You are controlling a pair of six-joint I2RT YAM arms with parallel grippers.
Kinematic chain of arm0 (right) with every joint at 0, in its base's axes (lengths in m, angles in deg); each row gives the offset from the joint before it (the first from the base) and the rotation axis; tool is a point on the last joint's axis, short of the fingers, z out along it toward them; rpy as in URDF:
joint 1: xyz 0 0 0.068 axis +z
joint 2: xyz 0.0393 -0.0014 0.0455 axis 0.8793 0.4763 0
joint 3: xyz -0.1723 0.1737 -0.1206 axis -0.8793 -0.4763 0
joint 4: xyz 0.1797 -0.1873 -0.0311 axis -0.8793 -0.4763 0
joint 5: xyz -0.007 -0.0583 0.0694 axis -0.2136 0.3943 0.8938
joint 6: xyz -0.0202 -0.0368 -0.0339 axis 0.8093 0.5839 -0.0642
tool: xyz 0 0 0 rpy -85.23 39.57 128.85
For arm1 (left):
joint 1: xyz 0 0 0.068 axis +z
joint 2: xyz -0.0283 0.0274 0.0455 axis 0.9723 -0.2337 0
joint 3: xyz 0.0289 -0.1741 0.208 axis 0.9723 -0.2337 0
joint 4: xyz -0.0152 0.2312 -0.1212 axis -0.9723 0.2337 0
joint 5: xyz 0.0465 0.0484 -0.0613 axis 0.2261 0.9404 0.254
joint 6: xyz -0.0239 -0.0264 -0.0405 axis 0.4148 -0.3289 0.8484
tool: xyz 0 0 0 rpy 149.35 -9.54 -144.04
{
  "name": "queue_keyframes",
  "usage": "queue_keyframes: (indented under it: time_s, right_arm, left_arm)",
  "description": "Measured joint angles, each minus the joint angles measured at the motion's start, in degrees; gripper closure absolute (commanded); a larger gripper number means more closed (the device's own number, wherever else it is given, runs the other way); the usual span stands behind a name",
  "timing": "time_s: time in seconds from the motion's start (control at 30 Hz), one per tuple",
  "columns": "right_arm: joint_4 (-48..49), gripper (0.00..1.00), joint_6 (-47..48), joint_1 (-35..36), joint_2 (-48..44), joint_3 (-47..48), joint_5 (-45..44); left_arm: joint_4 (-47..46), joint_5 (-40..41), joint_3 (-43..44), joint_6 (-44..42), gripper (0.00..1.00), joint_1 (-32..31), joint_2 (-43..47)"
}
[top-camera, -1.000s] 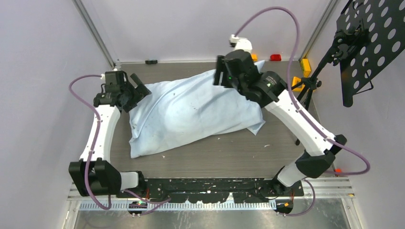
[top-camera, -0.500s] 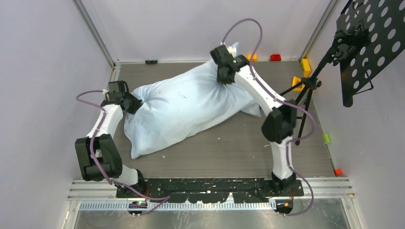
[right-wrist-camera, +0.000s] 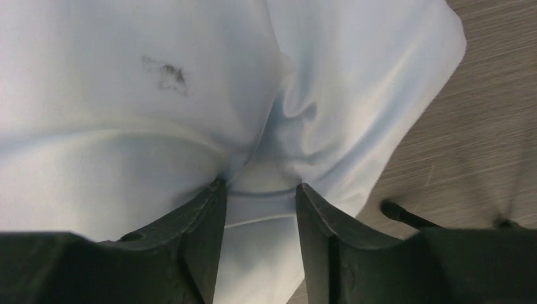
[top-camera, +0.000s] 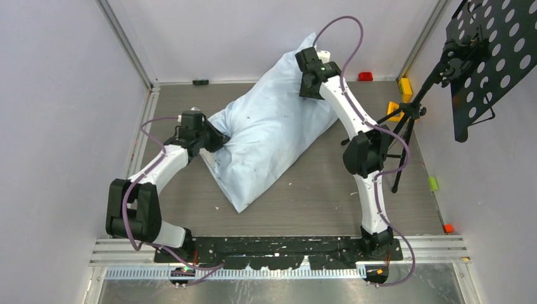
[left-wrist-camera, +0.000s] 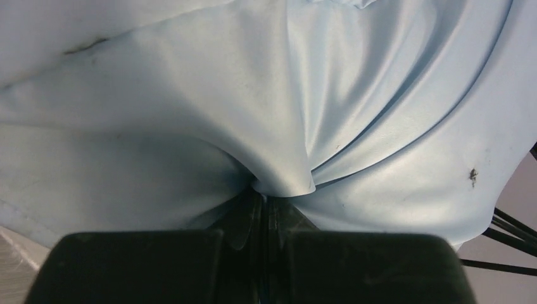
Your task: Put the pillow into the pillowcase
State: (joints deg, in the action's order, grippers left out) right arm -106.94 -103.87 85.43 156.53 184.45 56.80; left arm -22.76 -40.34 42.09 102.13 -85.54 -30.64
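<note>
The light blue pillowcase (top-camera: pixel 272 139) lies plump and stuffed, running diagonally from the table's near middle up to the back wall, where its far corner is raised. The pillow is hidden but for a bit of white at the left end, by the left gripper. My left gripper (top-camera: pixel 214 140) is shut on a fold at the pillowcase's left edge, and creases fan out from the pinch in the left wrist view, at the left gripper (left-wrist-camera: pixel 263 196) on the pillowcase (left-wrist-camera: pixel 190 95). My right gripper (top-camera: pixel 310 88) is open at the raised far end. In the right wrist view the right gripper (right-wrist-camera: pixel 259 187) has its jaws parted over the pillowcase (right-wrist-camera: pixel 158 126).
A black perforated panel (top-camera: pixel 487 57) on a tripod (top-camera: pixel 405 117) stands at the right, close to the right arm. Small red (top-camera: pixel 365 76) and yellow (top-camera: pixel 404 85) blocks sit along the back edge, a green one (top-camera: pixel 433 183) at the right. The grey table (top-camera: pixel 316 202) has walls on three sides.
The pillowcase has swung from lying crosswise to a steep diagonal, its far end lifted toward the back wall. The left gripper shut on its edge and moved inward. The right arm stretched far back.
</note>
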Motion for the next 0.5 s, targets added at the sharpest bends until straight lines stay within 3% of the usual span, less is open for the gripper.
queue_keyframes:
  time_s: [0.07, 0.27, 0.33, 0.5]
  right_arm:
    - [-0.6, 0.43, 0.4, 0.4, 0.0, -0.5, -0.9]
    - [-1.0, 0.39, 2.1, 7.4, -4.5, -0.5, -4.2]
    - [-1.0, 0.39, 3.1, 11.3, -6.6, -0.4, -5.9]
    - [0.7, 0.39, 6.5, 21.3, -10.3, 0.1, -7.7]
  left_arm:
    - [1.2, -0.4, 0.3, 0.1, 0.73, -0.9, 0.7]
    - [10.2, 2.0, 3.7, -3.6, 0.23, 2.2, 5.4]
    - [13.4, 2.6, 3.8, -5.2, 0.16, 4.6, 8.6]
    - [20.3, 4.3, 3.3, -8.3, 0.16, 16.4, 14.4]
